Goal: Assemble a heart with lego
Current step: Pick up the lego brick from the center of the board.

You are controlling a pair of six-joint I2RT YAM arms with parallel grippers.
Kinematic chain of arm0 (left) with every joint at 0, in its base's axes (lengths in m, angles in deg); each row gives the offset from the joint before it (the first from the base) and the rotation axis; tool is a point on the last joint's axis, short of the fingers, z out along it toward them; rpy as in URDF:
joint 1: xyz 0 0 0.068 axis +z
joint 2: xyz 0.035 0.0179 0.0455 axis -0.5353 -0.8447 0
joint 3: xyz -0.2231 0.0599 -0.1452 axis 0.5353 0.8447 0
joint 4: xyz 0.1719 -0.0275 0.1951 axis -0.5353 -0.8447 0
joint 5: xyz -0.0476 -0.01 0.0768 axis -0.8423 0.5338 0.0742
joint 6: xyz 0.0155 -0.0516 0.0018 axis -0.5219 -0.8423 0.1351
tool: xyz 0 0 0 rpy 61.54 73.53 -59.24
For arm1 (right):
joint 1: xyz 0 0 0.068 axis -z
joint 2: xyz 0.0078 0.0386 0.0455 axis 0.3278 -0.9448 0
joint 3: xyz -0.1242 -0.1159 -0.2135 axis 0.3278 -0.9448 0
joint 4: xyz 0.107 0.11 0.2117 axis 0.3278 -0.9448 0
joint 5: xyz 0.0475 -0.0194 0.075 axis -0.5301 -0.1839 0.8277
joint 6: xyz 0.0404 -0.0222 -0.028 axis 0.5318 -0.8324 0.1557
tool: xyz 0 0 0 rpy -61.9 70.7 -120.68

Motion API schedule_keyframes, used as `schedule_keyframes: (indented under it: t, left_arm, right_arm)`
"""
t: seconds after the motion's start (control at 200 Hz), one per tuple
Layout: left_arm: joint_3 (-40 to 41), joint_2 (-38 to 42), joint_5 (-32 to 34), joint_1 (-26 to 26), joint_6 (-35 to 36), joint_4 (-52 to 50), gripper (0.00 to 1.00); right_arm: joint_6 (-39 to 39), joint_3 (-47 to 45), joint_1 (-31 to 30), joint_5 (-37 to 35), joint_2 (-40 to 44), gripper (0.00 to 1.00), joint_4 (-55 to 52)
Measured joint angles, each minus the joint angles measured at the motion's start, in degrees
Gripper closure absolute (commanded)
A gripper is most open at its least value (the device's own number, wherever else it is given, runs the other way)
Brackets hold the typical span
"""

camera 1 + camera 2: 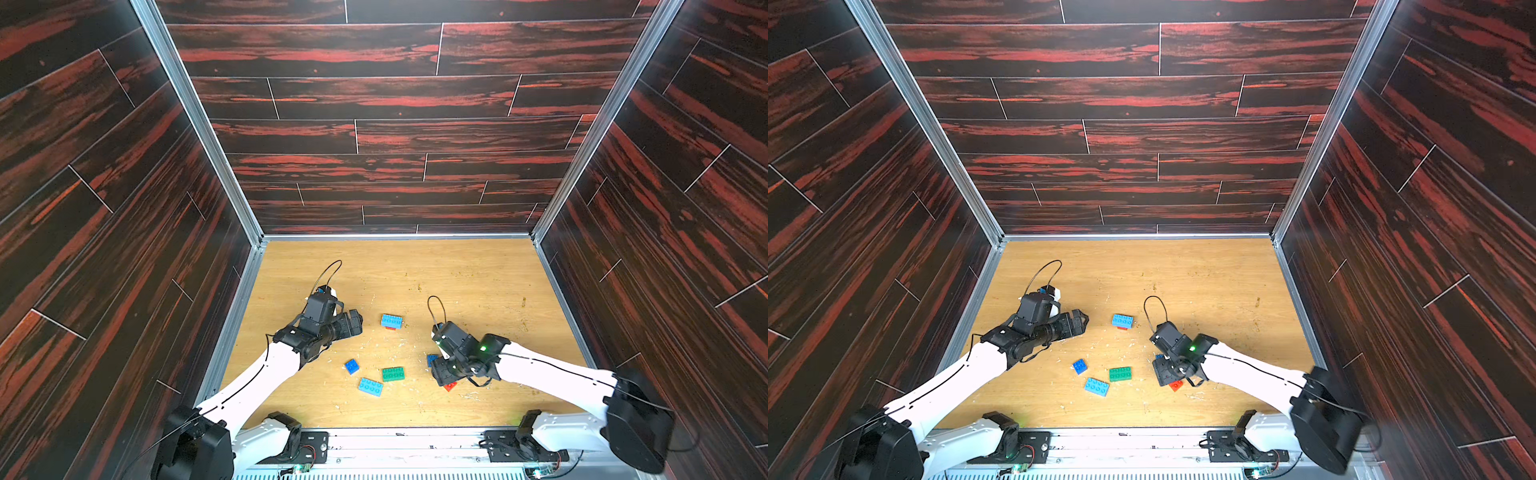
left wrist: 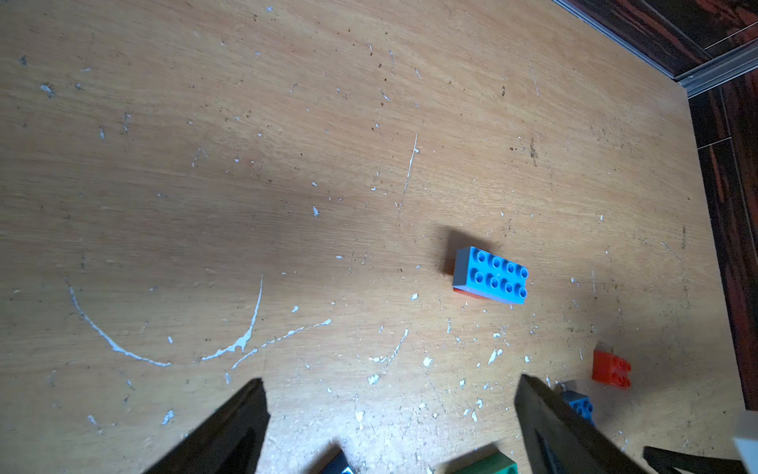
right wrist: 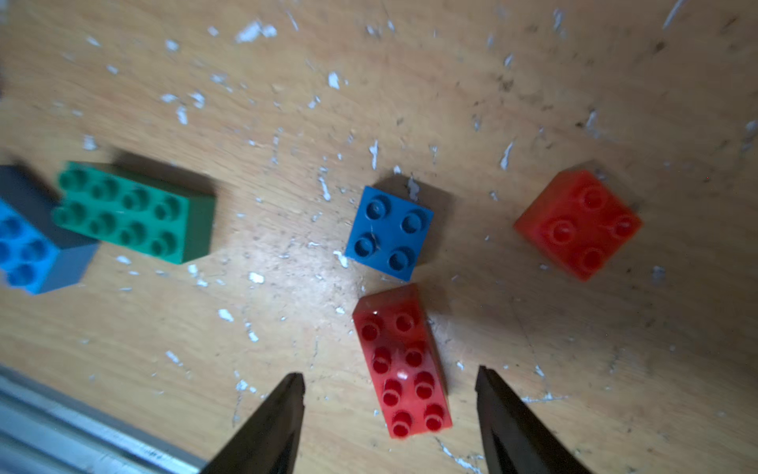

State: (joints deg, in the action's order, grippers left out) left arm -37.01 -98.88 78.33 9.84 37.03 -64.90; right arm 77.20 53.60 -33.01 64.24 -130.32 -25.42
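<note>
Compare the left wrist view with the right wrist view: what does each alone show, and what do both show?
Left wrist only: a light-blue oblong studded brick stacked on a red piece. Right wrist only: a red oblong studded brick, straddled by the open right gripper, and a second light-blue oblong brick. Both: the green oblong brick, the small dark-blue square brick and the small red square brick.

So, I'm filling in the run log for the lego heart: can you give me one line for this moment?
phase: pre-grasp | right gripper: open, straddling red oblong brick, not gripping | left gripper: open, empty
</note>
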Motion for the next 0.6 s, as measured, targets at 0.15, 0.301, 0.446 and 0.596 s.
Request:
schedule_keyframes:
  t: [0.15,0.301,0.446,0.596]
  left_arm:
    - [0.0,0.0,0.11,0.0,0.02,-0.35,0.02]
    - [0.0,-0.31,0.46,0.0,0.07,-0.46,0.02]
    - [0.0,-1.42,0.55,0.0,0.09,-0.48,0.02]
    - [-0.04,-1.97,0.83,0.0,0.24,-0.48,0.02]
  right_arm:
    - [0.15,-2.03,-0.63,1.42,-1.51,0.35,1.73]
    - [1.25,-2.29,-0.87,0.74,-2.56,0.41,1.42]
    - [2.01,-2.32,-0.96,0.37,-3.52,0.52,1.51]
    - [2.16,-2.4,-1.01,-0.07,-4.46,0.53,1.44]
